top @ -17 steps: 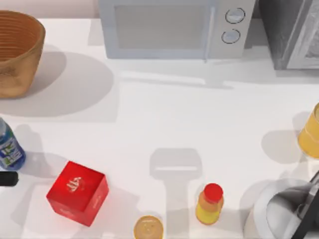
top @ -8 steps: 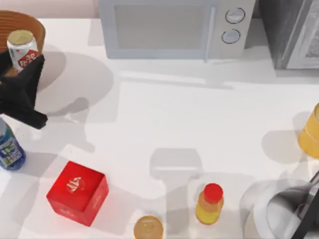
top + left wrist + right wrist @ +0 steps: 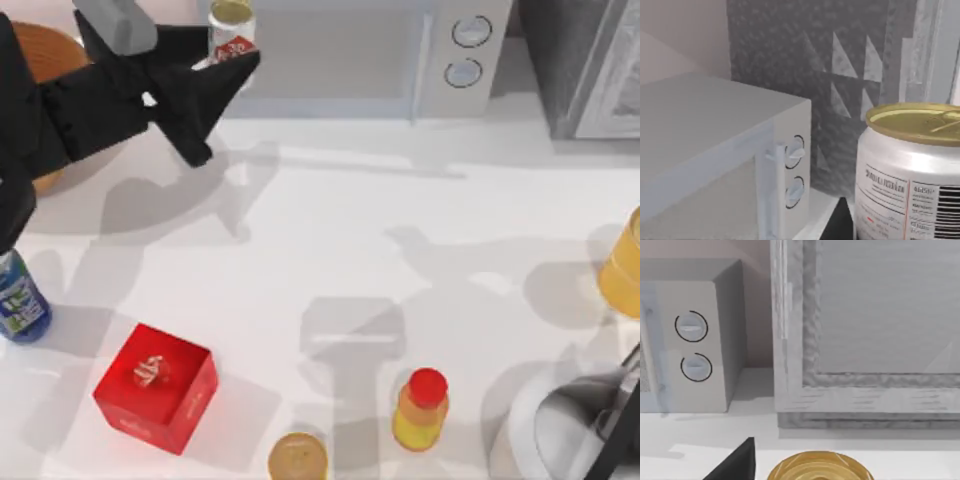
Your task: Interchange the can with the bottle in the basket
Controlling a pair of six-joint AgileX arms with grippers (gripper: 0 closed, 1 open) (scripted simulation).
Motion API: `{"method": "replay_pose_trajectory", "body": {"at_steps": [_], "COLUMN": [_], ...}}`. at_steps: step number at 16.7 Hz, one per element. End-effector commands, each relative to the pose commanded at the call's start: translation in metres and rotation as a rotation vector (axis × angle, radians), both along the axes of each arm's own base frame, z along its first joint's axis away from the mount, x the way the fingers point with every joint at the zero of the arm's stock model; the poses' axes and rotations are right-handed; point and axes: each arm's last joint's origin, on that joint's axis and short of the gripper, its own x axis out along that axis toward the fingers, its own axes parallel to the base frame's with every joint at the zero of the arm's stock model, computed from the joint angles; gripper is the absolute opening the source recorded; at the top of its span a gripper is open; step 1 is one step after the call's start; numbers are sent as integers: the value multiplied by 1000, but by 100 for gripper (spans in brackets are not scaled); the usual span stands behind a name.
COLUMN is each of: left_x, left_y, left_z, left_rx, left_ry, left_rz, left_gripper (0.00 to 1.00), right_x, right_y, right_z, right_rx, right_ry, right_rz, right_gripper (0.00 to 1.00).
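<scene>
Holding can: left end effector (image 3: 222, 68) clamped on the can (image 3: 231, 30), lifted high above the counter (image 3: 330, 230), in front of the microwave (image 3: 440, 60) door at the far left-centre.
Near row: wider can with amber top (image 3: 297, 458) at the near edge, yellow-orange bottle with red cap (image 3: 421, 409) just to its right, both standing upright.
Red box: red box (image 3: 156, 387) sits near-left on the counter, tilted corner-on, apart from the amber can.
Right arm: parked at the near right corner, grey body (image 3: 575, 425); right end effector state cannot tell, a dark fingertip (image 3: 737, 462) shows in the right wrist view beside a gold ribbed rim (image 3: 817, 469).
Bottle: the bottle (image 3: 18, 297) stands upright at the left edge of the counter, outside the basket, well apart from the can.
Orange container: orange container (image 3: 622, 265) at the right edge, cut off by the frame.
Left arm pose: left arm (image 3: 70, 110) stretches from the left edge toward the far centre, black links crossing over the basket, fingers pointing right.
Basket: the basket (image 3: 45, 60) at the far left corner, mostly hidden under the arm.
Can close-up: left wrist view shows the can (image 3: 912, 170) upright, olive-gold top (image 3: 915, 120), microwave knobs (image 3: 795, 170) beyond it.
</scene>
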Motion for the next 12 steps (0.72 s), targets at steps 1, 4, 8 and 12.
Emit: {"method": "replay_pose_trajectory", "body": {"at_steps": [1, 4, 8, 12], "left_x": [15, 52, 79, 87], "left_y": [-9, -34, -62, -78], "left_z": [-12, -57, -125, -180], "left_rx": [0, 0, 1, 1], "left_ry": [-2, -5, -6, -6], "left_rz": [-59, -225, -412, -541], "left_gripper": [0, 0, 0, 0], "right_x": [0, 0, 0, 0], "right_y": [0, 0, 0, 0], "right_z": [0, 0, 0, 0], "right_rx": [0, 0, 0, 0], "right_ry": [0, 0, 0, 0], "right_rz": [0, 0, 0, 0], "right_gripper": [100, 100, 100, 100]}}
